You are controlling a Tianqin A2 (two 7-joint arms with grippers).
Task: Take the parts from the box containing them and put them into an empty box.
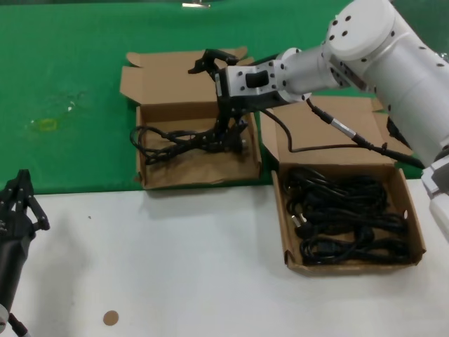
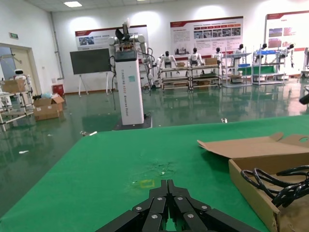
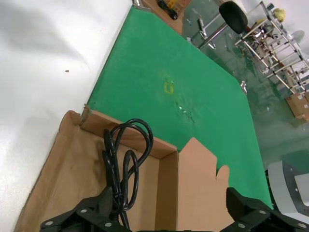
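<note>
The box containing the parts [image 1: 415, 223] sits at the right, lid open, with several black cable bundles [image 1: 347, 214] in it. Its twin box [image 1: 149, 177] lies on the green mat to the left, lid open, holding one black cable bundle [image 1: 179, 139]. My right gripper [image 1: 212, 98] hangs over this left box with its jaws wide open. In the right wrist view the gripper [image 3: 169, 205] spans the box's back wall, and one finger [image 3: 91, 212] rests against the cable bundle [image 3: 120, 159]. My left gripper [image 1: 21, 200] is parked shut at the table's left edge; the left wrist view [image 2: 168, 186] also shows it shut.
The green mat [image 1: 70, 70] covers the far half; the white table [image 1: 175, 267] covers the near half. A small brown disc [image 1: 111, 318] lies near the front. A yellowish mark [image 1: 45, 125] is on the mat. The right arm's own hose [image 1: 337, 130] hangs over the right box's lid.
</note>
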